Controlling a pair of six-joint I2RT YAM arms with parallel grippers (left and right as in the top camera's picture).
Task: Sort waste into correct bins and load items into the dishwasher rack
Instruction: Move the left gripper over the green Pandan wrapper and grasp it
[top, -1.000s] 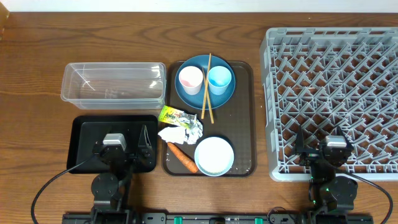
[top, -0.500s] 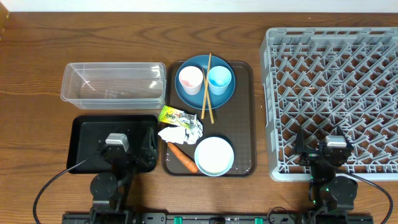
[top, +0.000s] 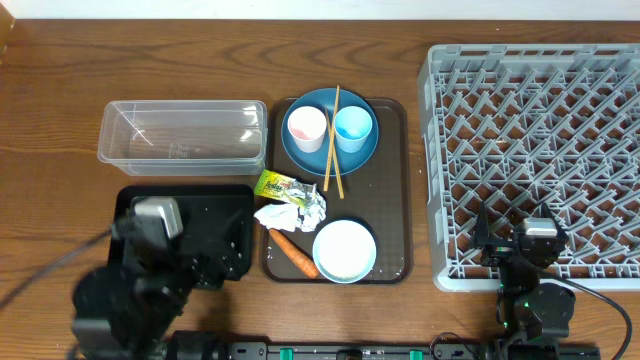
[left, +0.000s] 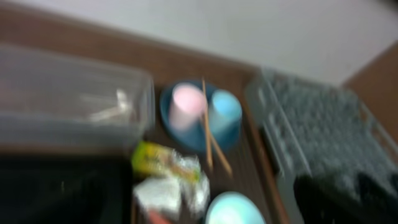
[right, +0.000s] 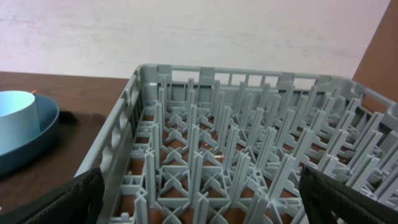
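Observation:
On the brown serving tray (top: 400, 200) a blue plate (top: 330, 158) carries a pink cup (top: 306, 127), a light-blue cup (top: 353, 128) and chopsticks (top: 332, 140). Nearer me lie a yellow-green wrapper (top: 278, 186), a crumpled napkin (top: 295, 212), a carrot (top: 293, 252) and a white-lined bowl (top: 344, 250). My left gripper (top: 185, 255) hangs open and blurred above the black tray (top: 225, 200), holding nothing. Its blurred wrist view shows the cups (left: 183, 106), wrapper (left: 161, 160) and napkin (left: 168, 193) ahead. My right gripper (top: 520, 240) (right: 202, 208) stands open and empty over the front edge of the grey dishwasher rack (top: 540, 150) (right: 236, 155).
A clear plastic tub (top: 180, 135) stands behind the black tray, left of the brown tray. The rack fills the right side, close to the brown tray's right rim. Bare wooden table lies along the back and far left.
My left arm has risen and swung left over the black tray, blurring in both views. The right arm and all the objects have stayed put.

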